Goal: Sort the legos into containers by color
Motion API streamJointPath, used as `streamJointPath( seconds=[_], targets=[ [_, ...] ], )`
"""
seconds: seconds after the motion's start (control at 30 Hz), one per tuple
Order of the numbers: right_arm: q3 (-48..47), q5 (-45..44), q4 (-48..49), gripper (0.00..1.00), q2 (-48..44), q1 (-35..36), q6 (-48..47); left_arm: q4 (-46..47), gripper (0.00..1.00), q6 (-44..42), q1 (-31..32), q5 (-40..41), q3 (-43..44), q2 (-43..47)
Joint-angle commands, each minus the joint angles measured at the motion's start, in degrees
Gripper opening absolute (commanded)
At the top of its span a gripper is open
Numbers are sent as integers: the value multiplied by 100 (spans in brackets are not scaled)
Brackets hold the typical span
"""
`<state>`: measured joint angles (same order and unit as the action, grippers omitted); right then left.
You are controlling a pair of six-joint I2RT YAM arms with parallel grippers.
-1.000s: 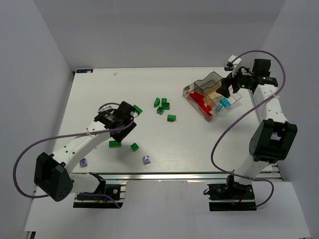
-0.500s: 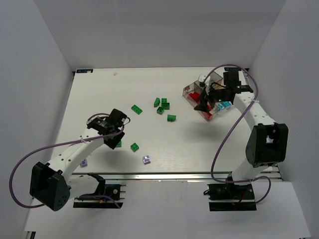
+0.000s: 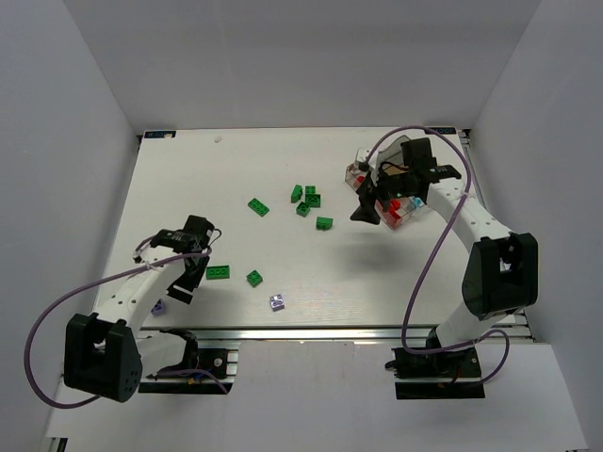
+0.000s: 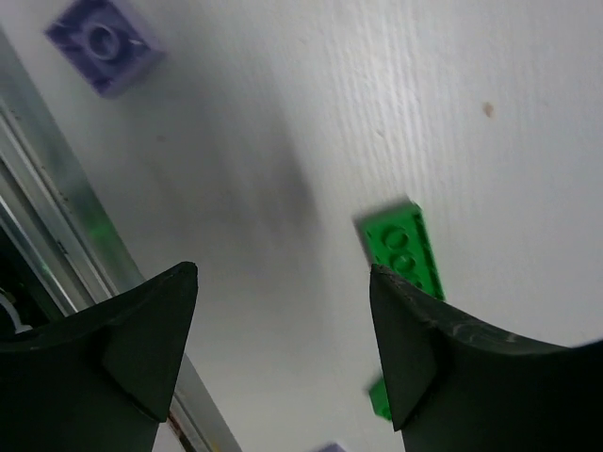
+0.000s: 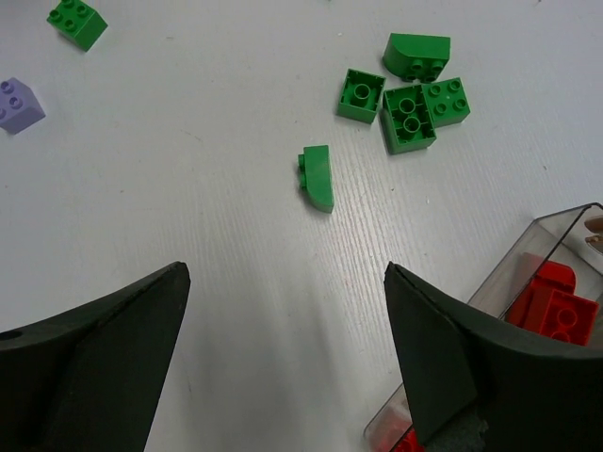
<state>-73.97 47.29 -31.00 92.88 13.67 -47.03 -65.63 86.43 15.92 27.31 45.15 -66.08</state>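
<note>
Green legos lie loose on the table: a flat one (image 3: 219, 272), one (image 3: 254, 278) beside it, one (image 3: 258, 206) farther back and a cluster (image 3: 307, 199). Two pale purple legos (image 3: 277, 302) (image 3: 158, 307) sit near the front edge. The clear tray (image 3: 411, 149) at the back right holds red (image 3: 394, 209) and cyan bricks. My left gripper (image 3: 179, 287) hangs open over bare table, the flat green brick (image 4: 405, 250) just off its right finger and a purple one (image 4: 102, 42) ahead. My right gripper (image 3: 366, 212) is open at the tray's left side, over bare table (image 5: 283, 348).
The right wrist view shows a curved green brick (image 5: 317, 176), the green cluster (image 5: 410, 94) and the tray's corner (image 5: 558, 224) with red bricks (image 5: 556, 303). The table's metal front rail (image 4: 57, 254) runs close by my left gripper.
My left gripper has moved toward the near left corner, past the flat green brick. My right gripper has moved from over the tray to its left side. No brick has moved.
</note>
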Motion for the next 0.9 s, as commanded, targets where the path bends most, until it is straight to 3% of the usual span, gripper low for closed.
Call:
streamJointPath(
  seconds=[0.0, 0.2, 0.37, 0.87],
  targets=[
    [-381, -70, 104, 89, 37, 48, 220, -91, 84, 146, -387, 424, -217, 183],
    [-818, -149, -308, 89, 238, 39, 238, 154, 86, -3, -994, 969, -365, -177],
    [-1365, -237, -696, 89, 476, 30, 307, 1024, 84, -381, -1512, 855, -647, -273],
    [-2366, -615, -1285, 89, 845, 74, 290, 2062, 75, -926, -2453, 732, -1130, -643]
  ],
)
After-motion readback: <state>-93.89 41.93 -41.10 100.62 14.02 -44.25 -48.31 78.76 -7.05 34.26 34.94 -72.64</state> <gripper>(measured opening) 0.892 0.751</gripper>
